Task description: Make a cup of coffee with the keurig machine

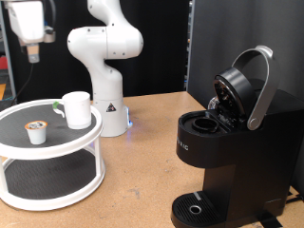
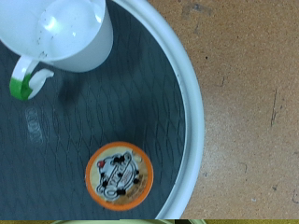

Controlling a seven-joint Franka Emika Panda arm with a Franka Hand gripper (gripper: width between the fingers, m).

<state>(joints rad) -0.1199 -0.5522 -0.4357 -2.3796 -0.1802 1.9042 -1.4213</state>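
Note:
The white cup [image 1: 76, 107] stands upright on the top tier of a round white stand [image 1: 57, 152] at the exterior view's left. Its green-accented handle shows in the wrist view [image 2: 26, 82], beside the cup body [image 2: 65, 33]. A small white coffee pod [image 1: 36, 131] with an orange-rimmed patterned top [image 2: 119, 175] sits on the same tier, apart from the cup. My gripper [image 1: 33, 49] hangs high above the stand and holds nothing. The black keurig machine [image 1: 228, 152] stands at the exterior view's right with its silver-handled lid [image 1: 256, 85] raised.
The stand has a dark mat and a white rim [image 2: 192, 112], with a lower tier beneath. The robot's white base [image 1: 106, 71] stands behind the stand. The brown tabletop [image 1: 142, 180] lies between stand and machine. The machine's drip tray [image 1: 195, 209] is at its base.

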